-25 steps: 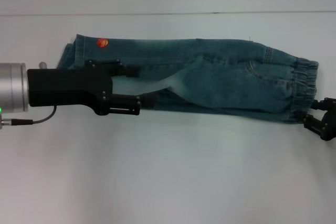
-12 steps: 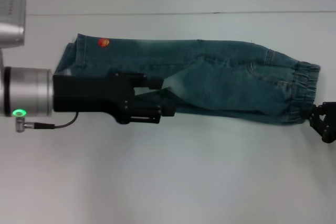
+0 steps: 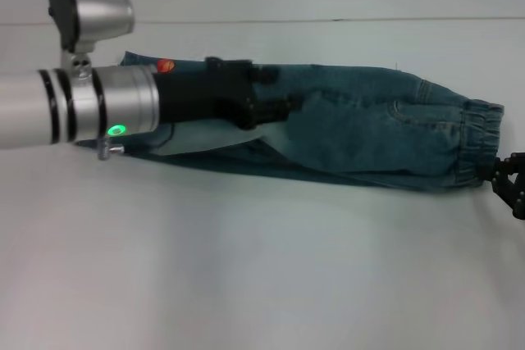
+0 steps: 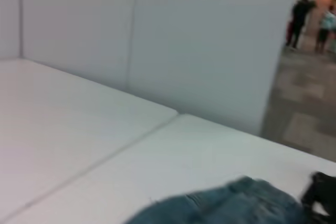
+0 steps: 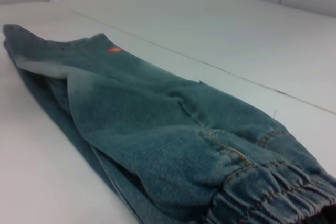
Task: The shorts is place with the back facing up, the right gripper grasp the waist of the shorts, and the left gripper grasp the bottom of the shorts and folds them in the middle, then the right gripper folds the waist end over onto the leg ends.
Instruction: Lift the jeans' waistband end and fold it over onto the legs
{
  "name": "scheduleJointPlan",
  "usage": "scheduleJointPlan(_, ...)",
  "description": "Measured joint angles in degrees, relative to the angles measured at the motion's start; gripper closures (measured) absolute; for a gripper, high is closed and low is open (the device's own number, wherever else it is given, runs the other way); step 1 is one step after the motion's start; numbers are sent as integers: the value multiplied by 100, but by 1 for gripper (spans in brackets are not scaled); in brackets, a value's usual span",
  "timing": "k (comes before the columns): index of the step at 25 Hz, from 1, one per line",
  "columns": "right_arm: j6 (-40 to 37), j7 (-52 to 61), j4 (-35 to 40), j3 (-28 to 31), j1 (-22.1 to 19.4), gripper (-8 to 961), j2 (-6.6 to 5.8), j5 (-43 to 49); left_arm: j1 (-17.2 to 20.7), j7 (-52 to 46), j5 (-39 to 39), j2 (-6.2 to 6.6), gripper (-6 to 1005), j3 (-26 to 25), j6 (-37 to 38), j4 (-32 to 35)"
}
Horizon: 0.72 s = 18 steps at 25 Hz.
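Note:
The blue-green denim shorts (image 3: pixel 369 133) lie folded lengthwise across the table. Their ruffled waist (image 3: pixel 480 141) points right. The leg ends (image 3: pixel 131 63) point left and are partly hidden behind my left arm. My left gripper (image 3: pixel 279 92) hovers over the middle of the shorts, open and holding nothing. My right gripper (image 3: pixel 510 182) sits at the picture's right edge, closed on the waist's near corner. In the right wrist view the shorts (image 5: pixel 157 129) stretch away from the waist (image 5: pixel 273 195). The left wrist view catches the shorts (image 4: pixel 236 205) and the right gripper (image 4: pixel 320 192).
A small orange print (image 3: pixel 165 65) marks the leg end. A table seam (image 3: pixel 328 20) runs across behind the shorts, with a white wall (image 4: pixel 210 40) beyond it. Bare white tabletop (image 3: pixel 262 268) lies in front of the shorts.
My left gripper has come down and swung back over the shorts, its wrist rolling. The pale flap lies much as before. My right gripper has slid slightly right.

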<state>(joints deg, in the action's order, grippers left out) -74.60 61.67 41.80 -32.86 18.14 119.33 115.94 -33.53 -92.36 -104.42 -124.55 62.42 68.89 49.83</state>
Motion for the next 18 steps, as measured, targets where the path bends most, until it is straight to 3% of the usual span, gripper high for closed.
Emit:
scheduleJointPlan(7, -372, 260, 410, -11, -87, 867, -41, 85, -322, 890, 918, -10, 425, 958, -975, -656)
scheduleJointPlan(10, -495, 367, 620, 9, -97, 867, -7, 246, -489, 1325, 1586, -10, 552, 1711, -1597, -1071)
scheduleJointPlan(18, -1196, 721, 1306, 6, -132, 869, 23, 494, -588, 1909, 3011, -8, 867, 2779, -2681, -1421)
